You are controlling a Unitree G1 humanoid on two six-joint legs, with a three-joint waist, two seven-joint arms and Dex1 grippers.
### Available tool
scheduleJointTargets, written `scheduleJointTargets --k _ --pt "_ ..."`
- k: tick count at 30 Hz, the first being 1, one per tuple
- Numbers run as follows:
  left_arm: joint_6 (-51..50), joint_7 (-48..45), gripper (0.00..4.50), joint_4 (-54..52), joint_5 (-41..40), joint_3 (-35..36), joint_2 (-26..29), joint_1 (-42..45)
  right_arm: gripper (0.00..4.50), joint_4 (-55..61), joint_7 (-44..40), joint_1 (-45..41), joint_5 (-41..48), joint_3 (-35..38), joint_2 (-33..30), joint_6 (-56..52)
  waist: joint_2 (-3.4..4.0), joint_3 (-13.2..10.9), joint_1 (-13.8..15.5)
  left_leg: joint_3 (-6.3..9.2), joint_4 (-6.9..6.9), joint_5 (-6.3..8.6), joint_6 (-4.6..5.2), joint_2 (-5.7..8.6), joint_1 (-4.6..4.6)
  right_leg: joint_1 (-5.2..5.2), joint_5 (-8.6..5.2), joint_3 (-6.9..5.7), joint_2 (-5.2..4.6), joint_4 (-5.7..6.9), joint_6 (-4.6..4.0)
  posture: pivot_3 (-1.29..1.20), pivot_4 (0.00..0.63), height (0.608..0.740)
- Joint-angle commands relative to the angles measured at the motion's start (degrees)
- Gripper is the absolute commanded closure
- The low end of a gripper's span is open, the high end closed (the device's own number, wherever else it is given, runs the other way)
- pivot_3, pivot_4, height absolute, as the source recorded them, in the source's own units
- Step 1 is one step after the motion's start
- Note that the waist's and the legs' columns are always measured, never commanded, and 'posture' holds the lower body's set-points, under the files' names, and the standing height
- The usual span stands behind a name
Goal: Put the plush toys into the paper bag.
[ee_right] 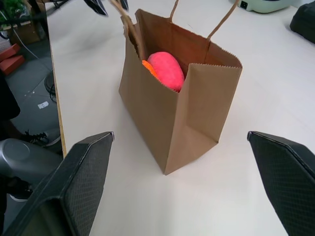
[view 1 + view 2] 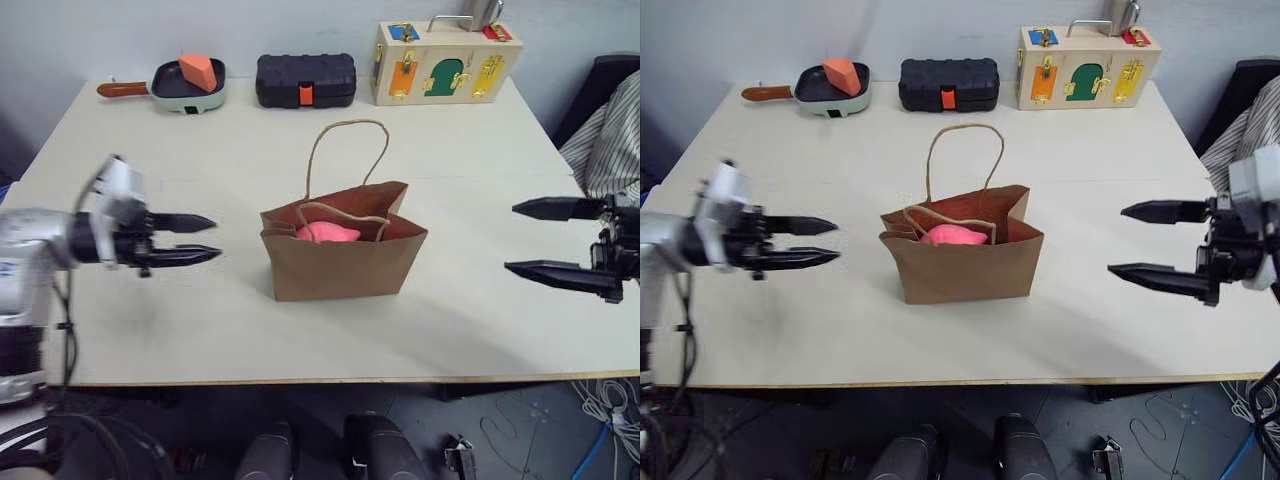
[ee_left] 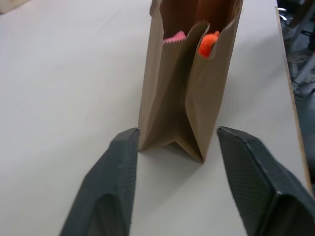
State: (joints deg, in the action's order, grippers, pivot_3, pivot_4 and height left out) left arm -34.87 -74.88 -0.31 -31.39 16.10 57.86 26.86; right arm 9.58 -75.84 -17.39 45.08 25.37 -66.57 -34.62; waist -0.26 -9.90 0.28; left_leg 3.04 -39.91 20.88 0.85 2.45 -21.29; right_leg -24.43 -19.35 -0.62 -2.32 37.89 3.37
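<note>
1. Two plush toys sit inside the paper bag (image 2: pixel 340 262), which stands upright at frame centre on the table (image 2: pixel 250 180). In the right wrist view we see the pink toy (image 1: pixel 167 70) on top w/ the orange toy (image 1: pixel 149 68) tucked beside it, against the bag wall.
2. Left gripper (image 2: pixel 197 238), mid-left of frame: fingers apart w/ a clear gap, pinching nothing, well clear of the bag. Its wrist view looks at the bag's narrow end between the two fingers.
3. Right gripper (image 2: pixel 545 238), mid-right of frame: fingers spread wide, empty, also apart from the bag.
4. Bag handles: one loop (image 2: pixel 347 150) stands up, the other (image 2: pixel 345 215) droops over the opening.
5. Upper edge of frame, left to right, not part of the task: pan (image 2: pixel 188 84) holding an orange wedge block (image 2: pixel 198 71), black ribbed case (image 2: pixel 305 80), wooden latch box (image 2: pixel 447 62).
6. Progress, our judgement: no plush remains on the table, so the placing looks done; what is left, at most, is to pull both arms back.
</note>
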Motion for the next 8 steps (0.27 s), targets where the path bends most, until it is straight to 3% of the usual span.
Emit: scheduleJointTargets --k 1,2,5,8 --pt "-8.16 1.03 0.74 -7.53 -5.71 10.93 5.08 -4.58 0.00 -4.26 -2.15 -4.41 -1.52 -1.63 -1.37 2.62 0.05 -0.03 -0.08 0.00 0.02 0.00 0.00 0.00 0.00 0.01 0.00 0.00 0.00 -0.02 0.00 0.00 0.150 0.740" --pt "-10.62 0.68 0.44 -9.30 -7.35 14.08 6.43 -6.52 0.00 -5.86 -2.80 -6.24 -2.03 -2.48 -1.37 3.25 0.06 -0.03 0.11 0.00 0.03 0.00 0.01 0.00 0.00 0.01 0.00 0.00 -0.01 -0.04 -0.01 0.00 0.150 0.740" --pt "-14.26 0.55 0.44 -13.12 -10.90 20.90 8.04 -10.10 0.00 -10.92 -4.74 -11.91 -1.86 -5.05 -1.48 2.24 0.17 -0.10 0.23 0.00 0.03 0.01 0.02 0.00 0.00 0.02 -0.01 0.00 -0.02 -0.05 -0.01 0.00 0.150 0.740" --pt "-13.13 2.55 0.44 -13.87 -11.48 21.70 7.34 -10.31 0.00 -13.68 -6.47 -15.90 -1.67 -7.15 -0.73 1.19 0.18 -0.10 0.50 -0.01 0.03 0.02 0.02 0.01 0.02 0.02 -0.02 0.00 -0.02 -0.05 -0.03 0.00 0.150 0.740"
